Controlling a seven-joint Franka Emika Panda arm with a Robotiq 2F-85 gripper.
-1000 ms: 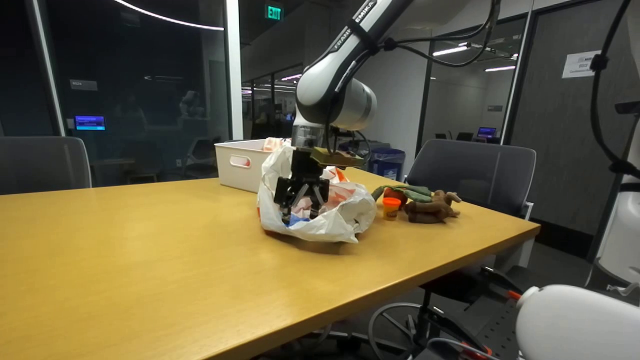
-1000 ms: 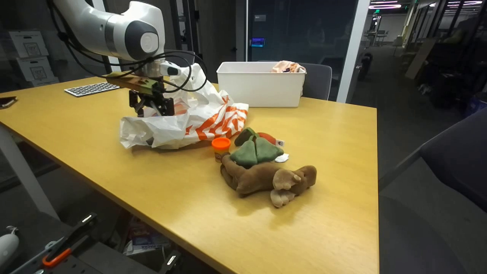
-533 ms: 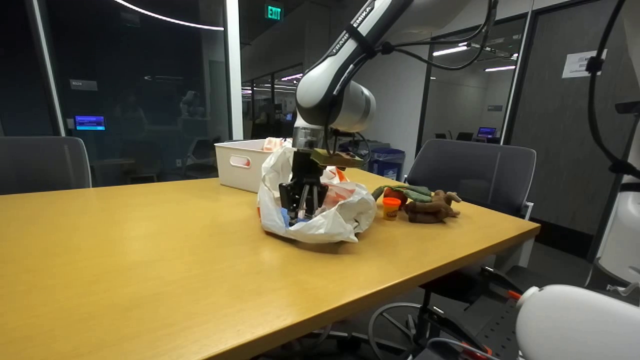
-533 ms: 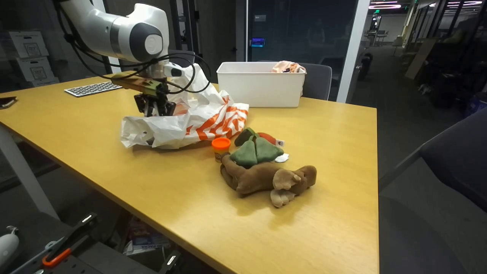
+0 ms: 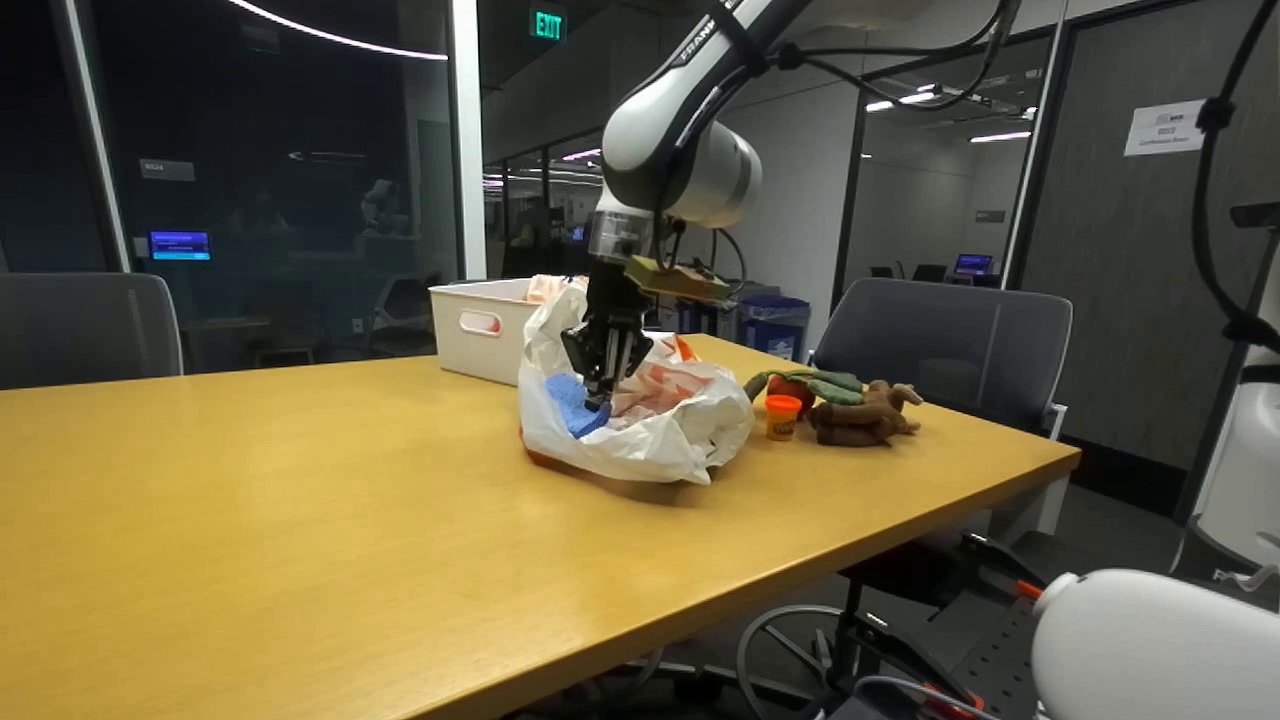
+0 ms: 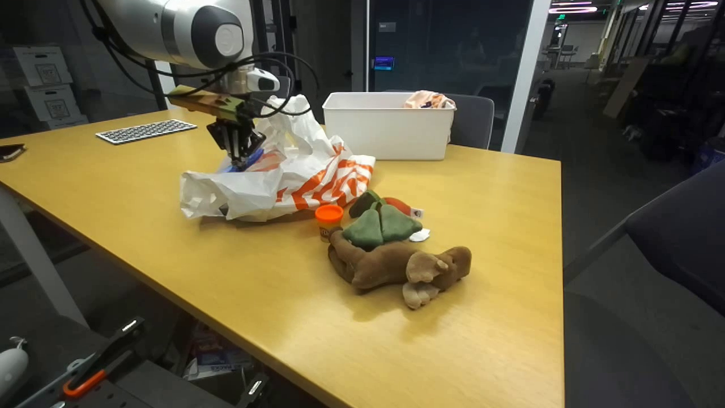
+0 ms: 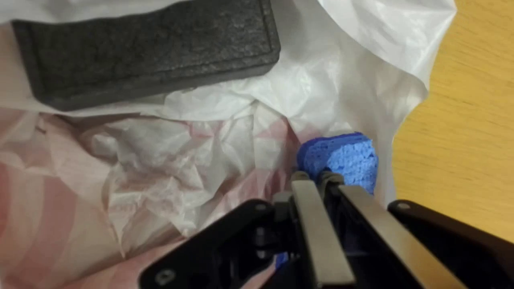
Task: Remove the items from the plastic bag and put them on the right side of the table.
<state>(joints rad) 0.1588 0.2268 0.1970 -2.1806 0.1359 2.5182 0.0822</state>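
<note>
Plastic bag point(image 6: 308, 180), crumpled; wrist view alone shows the grained face of a dark block point(image 7: 156, 52). Gripper point(image 7: 315, 177) pinches porous blue sponge point(image 7: 353, 160).

Exterior views share the table point(image 5: 350, 500); the wrist view looks down into the bag point(image 7: 192, 168).

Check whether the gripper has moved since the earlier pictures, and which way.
Yes, upward: in both exterior views the gripper stands higher against the white bin, which has not shifted, and more of the blue sponge now shows.
</note>
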